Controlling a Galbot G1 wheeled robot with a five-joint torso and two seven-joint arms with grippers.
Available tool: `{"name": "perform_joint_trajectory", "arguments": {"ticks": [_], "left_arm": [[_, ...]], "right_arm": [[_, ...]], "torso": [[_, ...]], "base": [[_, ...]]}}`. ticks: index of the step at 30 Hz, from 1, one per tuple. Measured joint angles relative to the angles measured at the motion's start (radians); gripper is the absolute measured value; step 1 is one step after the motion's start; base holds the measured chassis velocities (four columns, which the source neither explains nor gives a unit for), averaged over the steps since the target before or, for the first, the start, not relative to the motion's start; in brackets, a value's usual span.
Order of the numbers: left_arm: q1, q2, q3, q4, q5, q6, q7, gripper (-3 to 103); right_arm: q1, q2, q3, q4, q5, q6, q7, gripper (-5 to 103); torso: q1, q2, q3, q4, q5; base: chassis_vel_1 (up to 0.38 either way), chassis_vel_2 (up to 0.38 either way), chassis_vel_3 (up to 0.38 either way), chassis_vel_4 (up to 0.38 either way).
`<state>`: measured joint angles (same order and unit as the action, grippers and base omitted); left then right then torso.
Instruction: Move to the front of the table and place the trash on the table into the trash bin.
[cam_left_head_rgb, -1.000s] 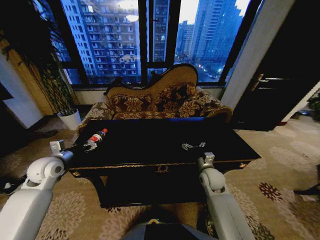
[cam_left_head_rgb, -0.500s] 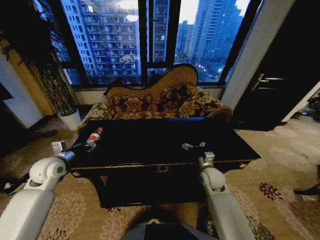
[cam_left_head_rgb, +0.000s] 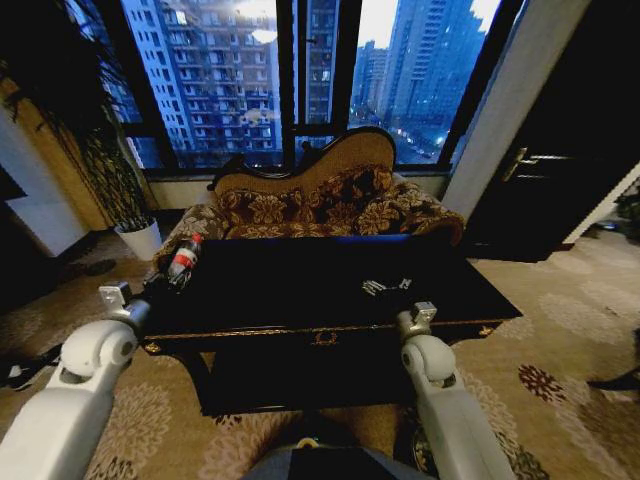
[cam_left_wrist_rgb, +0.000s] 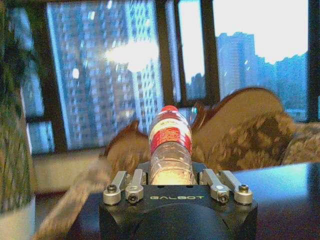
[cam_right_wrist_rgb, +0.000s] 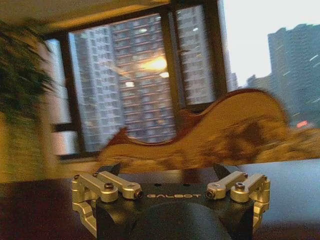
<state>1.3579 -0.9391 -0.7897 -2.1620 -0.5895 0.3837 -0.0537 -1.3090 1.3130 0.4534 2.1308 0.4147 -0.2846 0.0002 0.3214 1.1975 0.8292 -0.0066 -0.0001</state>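
Head view: left claw (cam_left_head_rgb: 165, 283) clamped on the bottle (cam_left_head_rgb: 183, 257), lifted off the bench (cam_left_head_rgb: 330, 290) at its 9 o'clock edge; left wrist: bottle upright; right wrist: right claw (cam_right_wrist_rgb: 167, 177) wide open, empty; carry stage, probably needs locating the bin next.

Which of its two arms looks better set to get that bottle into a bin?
The left, probably. Its tool already holds the bottle, lifted off the table at its left end. The right tool hangs empty over the table's right side.

Head high; wrists level, sofa (cam_left_head_rgb: 320, 200) shared
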Motion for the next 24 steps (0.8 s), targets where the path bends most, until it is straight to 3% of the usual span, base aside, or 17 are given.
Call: {"name": "perform_joint_trajectory", "arguments": {"ticks": [3,5,6,8,9,11,12,15,21,24], "left_arm": [[0.015,-0.006,0.001,-0.033,0.026,-0.016,0.000,41],[0.041,-0.002,0.013,-0.086,0.069,-0.039,-0.001,41],[0.041,-0.002,0.013,-0.086,0.069,-0.039,-0.001,41],[0.071,0.027,0.037,-0.131,0.099,-0.052,-0.001,41],[0.071,0.027,0.037,-0.131,0.099,-0.052,-0.001,41],[0.081,0.051,0.055,-0.170,0.115,-0.054,0.002,41],[0.081,0.051,0.055,-0.170,0.115,-0.054,0.002,41],[0.088,0.082,0.076,-0.214,0.126,-0.051,0.006,41],[0.110,0.127,0.100,-0.250,0.146,-0.051,0.015,41],[0.123,0.185,0.122,-0.259,0.145,-0.064,0.024,41]], "right_arm": [[-0.009,-0.012,-0.018,0.032,0.052,-0.024,0.000,100],[-0.023,-0.034,-0.040,0.093,0.169,-0.070,0.000,100],[-0.023,-0.034,-0.040,0.093,0.169,-0.070,0.000,100],[-0.027,-0.041,-0.043,0.152,0.312,-0.135,0.000,100],[-0.027,-0.041,-0.043,0.152,0.312,-0.135,0.000,100],[-0.027,-0.038,-0.043,0.194,0.430,-0.191,0.000,100],[-0.027,-0.038,-0.043,0.194,0.430,-0.191,0.000,100],[-0.013,-0.034,-0.040,0.246,0.574,-0.262,0.000,100],[0.020,-0.037,-0.073,0.260,0.598,-0.276,0.000,100],[0.046,-0.046,-0.110,0.250,0.596,-0.276,0.000,100]], "torso": [[0.000,0.000,0.000,0.0001,0.0001],[0.000,0.000,0.000,0.0000,0.0000],[0.000,0.000,0.000,0.0000,0.0000],[0.000,0.000,0.000,0.0001,0.0000],[0.000,0.000,0.000,0.0001,0.0000],[0.000,0.000,0.000,0.0001,0.0000],[0.000,0.000,0.000,0.0001,0.0000],[0.000,0.000,0.000,-0.0001,0.0000],[0.000,0.000,0.000,0.0000,-0.0001],[0.000,0.000,0.000,0.0003,-0.0001]], "base": [[0.000,0.000,0.000,0.000],[0.000,0.000,0.000,0.000],[0.000,0.000,0.000,0.000],[0.000,0.000,0.000,0.000],[0.000,0.000,0.000,0.000],[0.000,0.000,0.000,0.000],[0.000,0.000,0.000,0.000],[0.000,0.000,0.000,0.000],[0.000,0.000,0.000,0.000],[0.000,0.000,0.000,0.000]]}}
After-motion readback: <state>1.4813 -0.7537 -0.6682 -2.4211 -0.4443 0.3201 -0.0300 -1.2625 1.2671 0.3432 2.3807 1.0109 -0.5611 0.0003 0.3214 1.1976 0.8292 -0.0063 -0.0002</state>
